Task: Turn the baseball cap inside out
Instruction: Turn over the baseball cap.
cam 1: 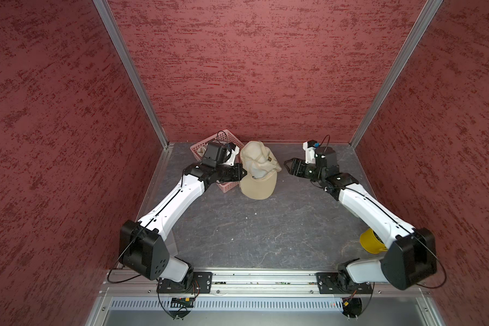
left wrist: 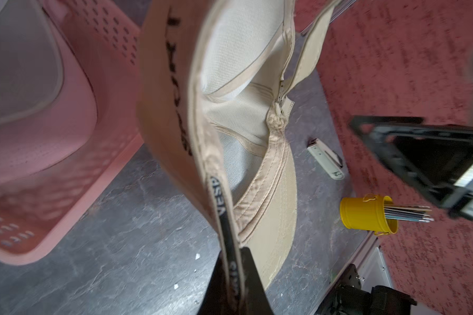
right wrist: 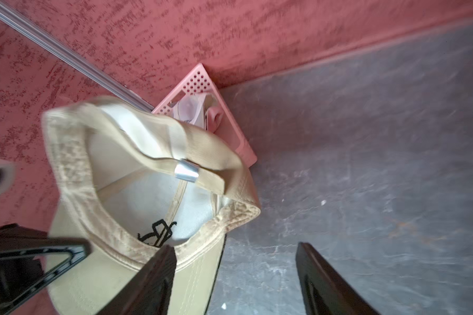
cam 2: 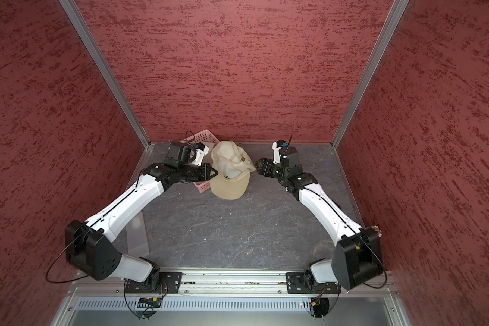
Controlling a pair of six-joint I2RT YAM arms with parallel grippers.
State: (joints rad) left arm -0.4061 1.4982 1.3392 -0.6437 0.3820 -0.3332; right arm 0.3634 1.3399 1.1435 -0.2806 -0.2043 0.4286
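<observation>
Baseball cap (cam 1: 259, 169) | left end effector (left wrist: 234, 270) clamps its rim | right end effector (right wrist: 235, 246) wide | pink basket (cam 1: 230, 138) beside

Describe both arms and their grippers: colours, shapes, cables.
The left arm and right arm match: white shells on the long links, black boxy joint housings, thin black cables looping at the shoulders. The left gripper and right gripper are black, with triangular open-frame jaws.

Pink basket (cam 1: 227, 137) by the back wall (cam 1: 266, 84); yellow cup (left wrist: 362, 214) holds pens (left wrist: 410, 213).
</observation>
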